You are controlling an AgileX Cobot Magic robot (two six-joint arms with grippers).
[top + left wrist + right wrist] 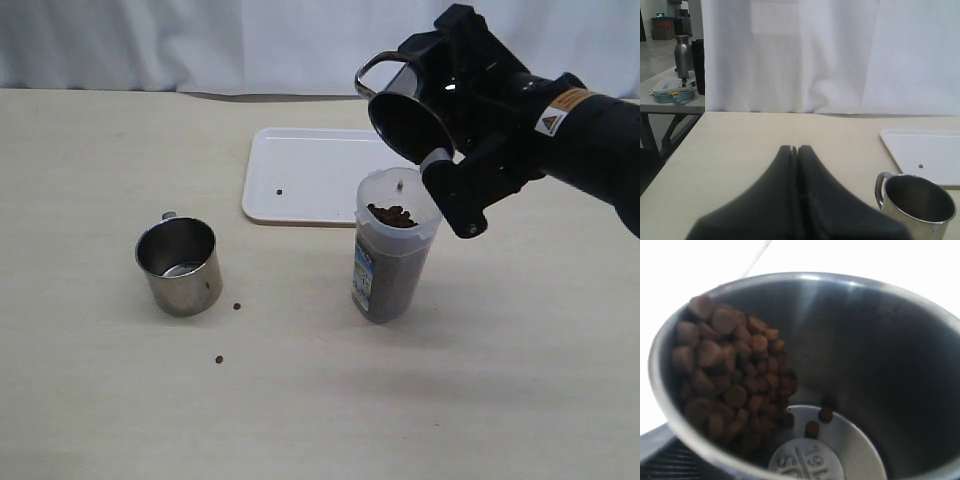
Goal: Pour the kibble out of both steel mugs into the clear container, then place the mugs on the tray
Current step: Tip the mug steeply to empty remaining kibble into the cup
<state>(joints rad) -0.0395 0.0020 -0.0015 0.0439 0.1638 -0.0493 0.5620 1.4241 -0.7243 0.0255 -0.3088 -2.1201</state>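
your right gripper (448, 108) clasps tilted steel mug (402, 122) above clear container (388, 272), kibble (730, 375) at lip; left gripper (794, 150) pinched closed.

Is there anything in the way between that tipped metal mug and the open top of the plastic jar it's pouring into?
Nothing visible. The tipped mug hangs just above the clear container, whose mouth is open; only falling kibble crosses the gap. The mug is not yet empty.
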